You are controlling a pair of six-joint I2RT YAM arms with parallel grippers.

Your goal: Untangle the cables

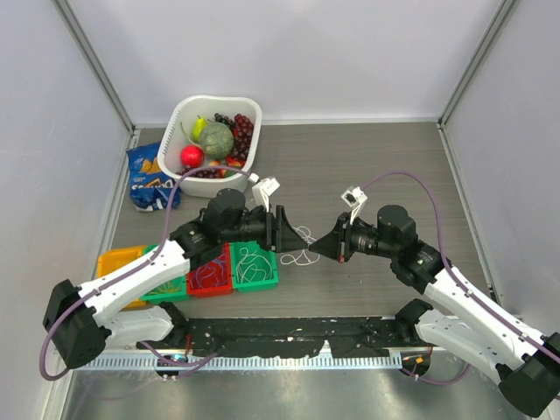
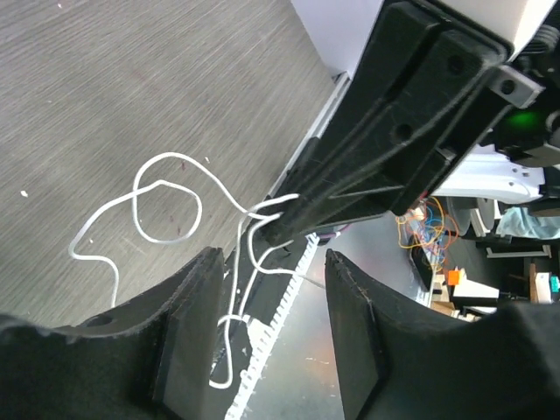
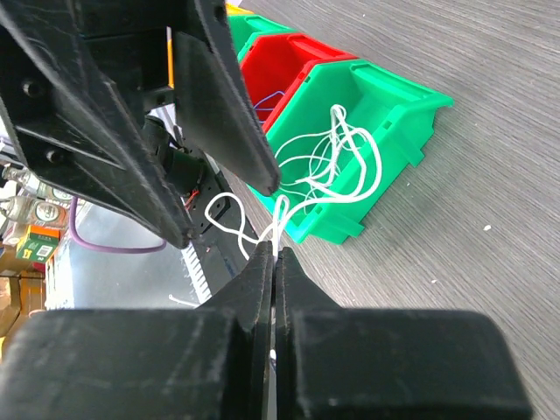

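White cable (image 3: 278,223) in right claw (image 3: 274,251)

You can read no words or numbers here. The blue snack bag (image 1: 150,180) beside the white basket (image 1: 213,100) has print on it, but the letters are too small and blurry. The little green box (image 3: 37,242) has a label you cannot read either.

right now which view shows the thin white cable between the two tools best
Left wrist view: the thin white cable hangs in plain loops over the grey table, one strand reaching the right tool. Right wrist view shows many loops leaving that shut tool. Top view shows only a tiny tangle.
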